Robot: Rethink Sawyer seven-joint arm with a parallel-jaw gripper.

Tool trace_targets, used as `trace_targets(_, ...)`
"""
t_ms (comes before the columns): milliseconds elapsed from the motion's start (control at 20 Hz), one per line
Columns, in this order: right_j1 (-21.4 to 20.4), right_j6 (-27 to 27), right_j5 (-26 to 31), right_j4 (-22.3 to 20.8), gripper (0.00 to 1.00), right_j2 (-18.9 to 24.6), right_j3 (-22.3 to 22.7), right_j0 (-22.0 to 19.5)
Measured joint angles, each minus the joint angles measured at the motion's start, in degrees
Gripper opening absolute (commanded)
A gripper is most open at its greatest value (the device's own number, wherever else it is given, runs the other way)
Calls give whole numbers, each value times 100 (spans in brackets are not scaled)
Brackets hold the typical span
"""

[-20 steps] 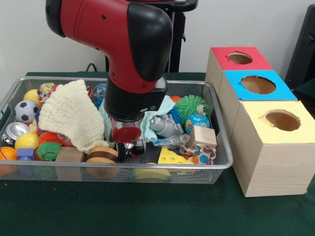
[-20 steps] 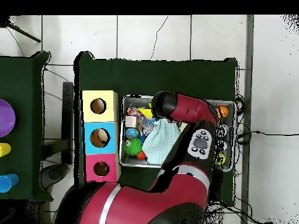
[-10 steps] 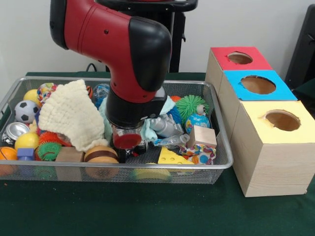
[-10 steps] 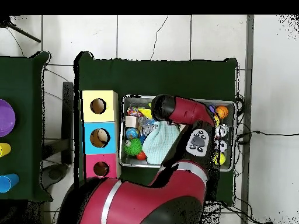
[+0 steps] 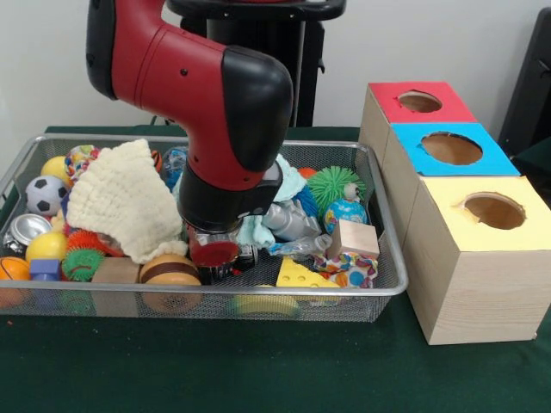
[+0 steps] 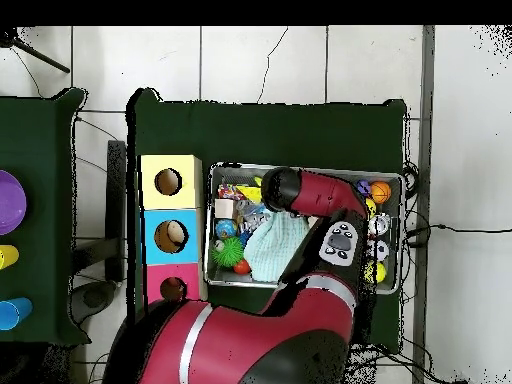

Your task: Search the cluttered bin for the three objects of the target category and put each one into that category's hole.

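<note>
We start at the gripper (image 5: 217,258), which is sunk low into the clutter of the wire bin (image 5: 392,288) under the arm's thick black wrist. The wrist hides so much that we cannot tell whether it is open, closed or holding something. Just beside it, toward the picture's left, lies a brown-and-tan wooden disc (image 5: 170,274). On its other side are a clear bottle (image 5: 301,247) and a yellow cheese wedge (image 5: 301,274), and a cream knitted cloth (image 5: 116,202) is draped close by on the left.

Well apart from the gripper stand the red box (image 5: 392,107), blue box (image 5: 413,159) and yellow box (image 5: 448,215). From overhead the blue hole (image 6: 172,236) may hold something tan, though we are unsure. Nothing is being carried toward a hole, so we judge the searching unfinished.

Since a second ago the gripper has dropped lower and moved toward the wooden disc, which has slid slightly aside.
</note>
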Motion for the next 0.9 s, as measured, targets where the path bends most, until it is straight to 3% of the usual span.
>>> trace_targets(450, -45, -1, -96, -188, 100, 229, 26, -315)
trace_targets(500, -88, -1, -98, -239, 0, 336, 51, -395)
trace_targets(900, -144, 0, -134, -307, 0, 590, 56, -567)
